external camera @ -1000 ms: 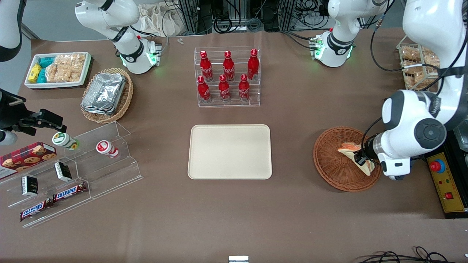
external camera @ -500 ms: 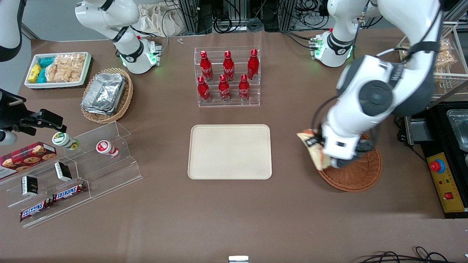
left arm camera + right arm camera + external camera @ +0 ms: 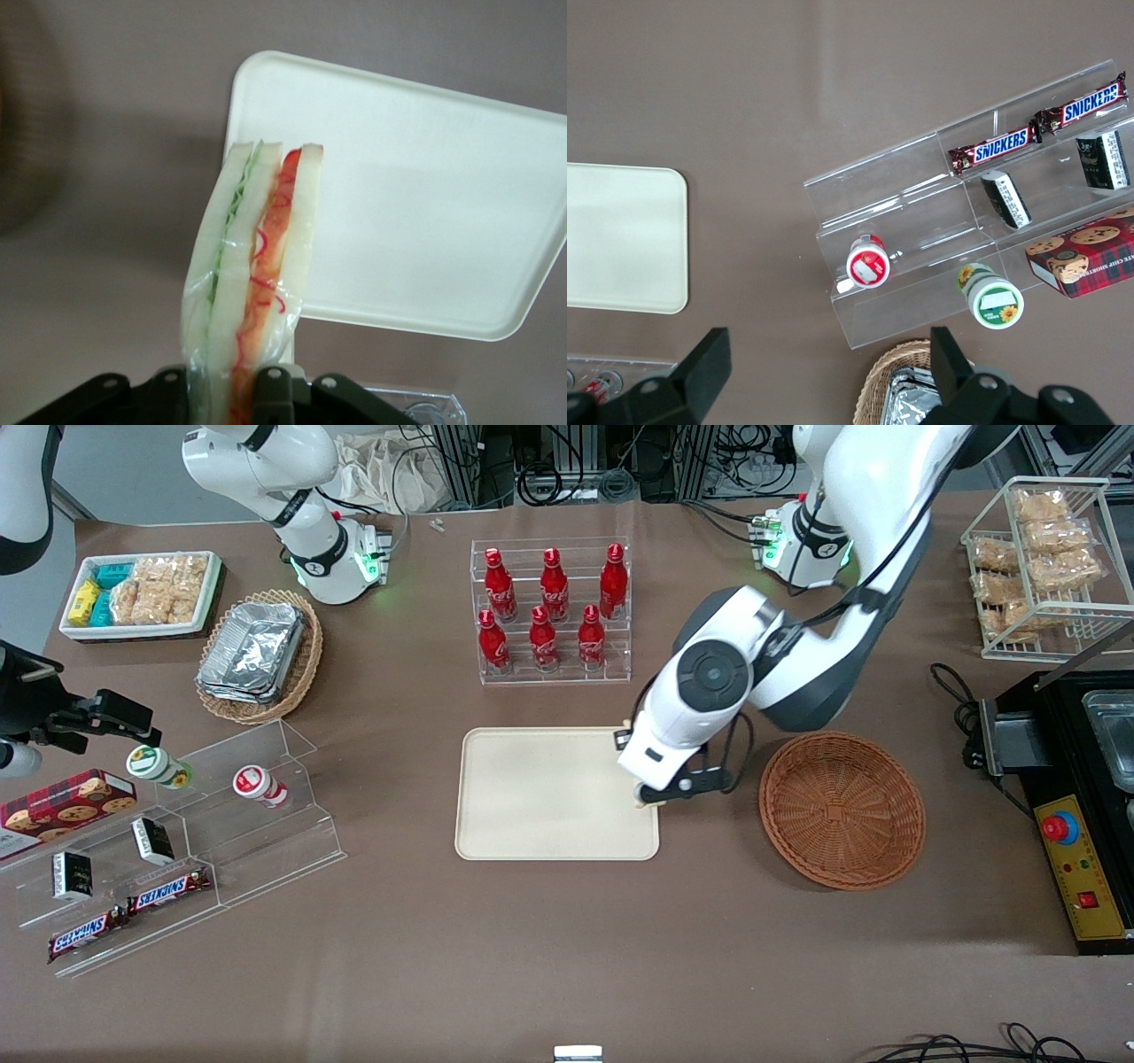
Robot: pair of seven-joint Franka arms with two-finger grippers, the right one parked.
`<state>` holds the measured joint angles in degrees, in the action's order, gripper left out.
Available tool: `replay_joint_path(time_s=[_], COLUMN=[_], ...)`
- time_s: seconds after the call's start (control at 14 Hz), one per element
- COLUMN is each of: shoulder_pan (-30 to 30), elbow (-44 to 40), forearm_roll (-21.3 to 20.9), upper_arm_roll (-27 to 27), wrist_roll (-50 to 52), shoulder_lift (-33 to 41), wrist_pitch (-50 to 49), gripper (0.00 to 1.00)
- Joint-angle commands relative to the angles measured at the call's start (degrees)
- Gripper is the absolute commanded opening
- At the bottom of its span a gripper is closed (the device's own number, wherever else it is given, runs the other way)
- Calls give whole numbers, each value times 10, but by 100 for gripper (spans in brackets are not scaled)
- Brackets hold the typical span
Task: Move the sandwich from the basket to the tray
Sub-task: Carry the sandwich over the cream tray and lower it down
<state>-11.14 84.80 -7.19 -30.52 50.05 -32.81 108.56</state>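
In the middle of the front picture sits the tray (image 3: pixel 549 793). The hand (image 3: pixel 640 790) has moved over its edge and squeezes the sandwich (image 3: pixel 252 274) tight. On the right, the basket (image 3: pixel 842 810) on the desk (image 3: pixel 567 948) is now empty.

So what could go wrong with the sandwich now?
The gripper pinches only one end of the sandwich, which is in thin wrap, so it might slip out. It hangs over the tray's edge nearest the basket, not the middle; dropped here, it could land half on the rim or tip onto the table. Squeezing may also squash the layers.
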Motion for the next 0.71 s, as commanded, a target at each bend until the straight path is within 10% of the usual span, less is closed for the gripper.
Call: replay_joint_path(time_s=[0.0,0.64], shoulder_pan=[-26,-45], elbow=[-29,-15], forearm_roll=[-71,-151], upper_arm_roll=[-1,1], wrist_roll=[-1,0], shoulder_lift=[-57,-127], wrist_pitch=[11,58], gripper=[0,0])
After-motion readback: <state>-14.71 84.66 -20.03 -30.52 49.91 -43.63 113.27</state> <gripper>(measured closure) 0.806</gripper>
